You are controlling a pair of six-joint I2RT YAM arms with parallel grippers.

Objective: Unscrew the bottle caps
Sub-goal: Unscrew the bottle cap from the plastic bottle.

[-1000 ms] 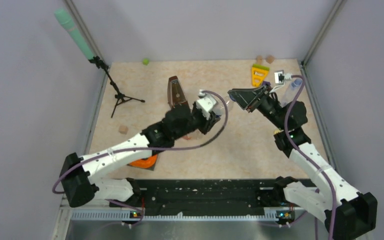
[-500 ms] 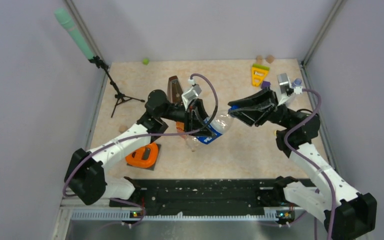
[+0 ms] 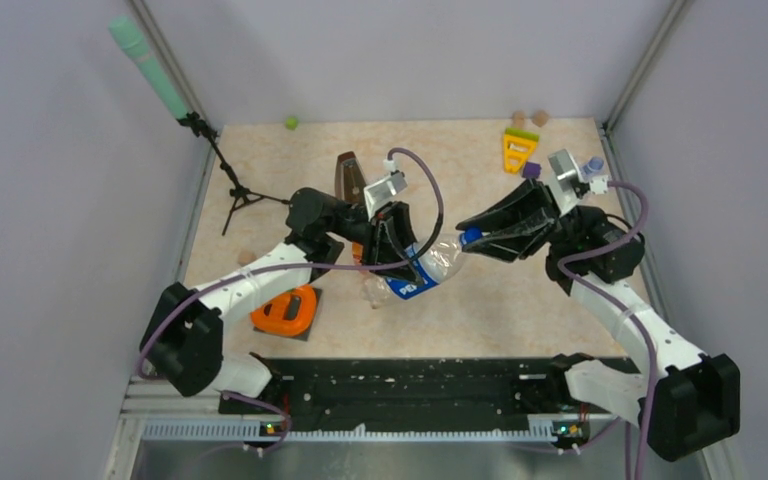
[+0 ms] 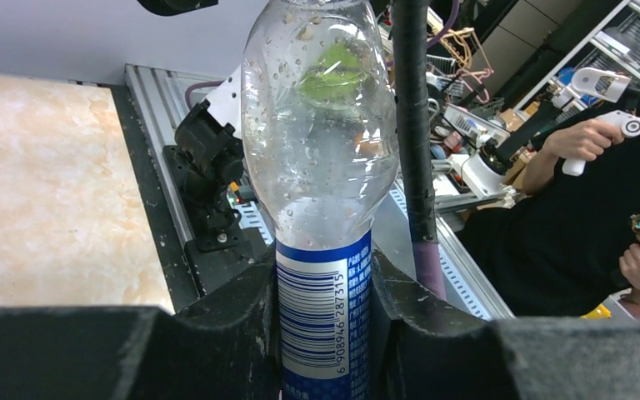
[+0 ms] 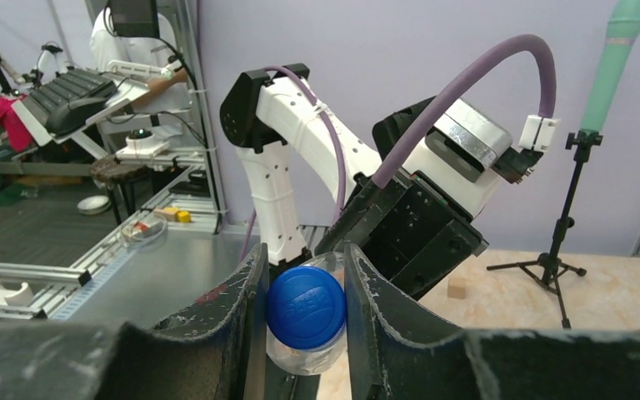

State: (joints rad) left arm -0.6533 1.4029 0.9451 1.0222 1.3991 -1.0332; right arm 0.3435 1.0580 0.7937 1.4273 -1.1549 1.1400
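A slim clear bottle with a blue label (image 3: pixel 417 277) hangs in the air between the two arms, lying nearly level. My left gripper (image 3: pixel 400 262) is shut on its labelled body; in the left wrist view the label (image 4: pixel 323 308) is squeezed between both fingers (image 4: pixel 233 325). The bottle's blue cap (image 3: pixel 472 237) points right. My right gripper (image 3: pixel 476 238) is shut on that cap, and the right wrist view shows the cap (image 5: pixel 306 304) face-on, pressed between the pads (image 5: pixel 246 308). Another blue cap shows at the back right.
The held bottle's clear bottom end sticks out of the left gripper. A brown metronome (image 3: pixel 350 180) stands behind it. Also there: an orange object (image 3: pixel 285 310) front left, a microphone stand (image 3: pixel 235 190), a yellow toy (image 3: pixel 518 150), a purple block (image 3: pixel 530 170).
The left arm has swung the bottle toward the near edge and tilted it so the label shows. The right gripper followed along at the cap end.
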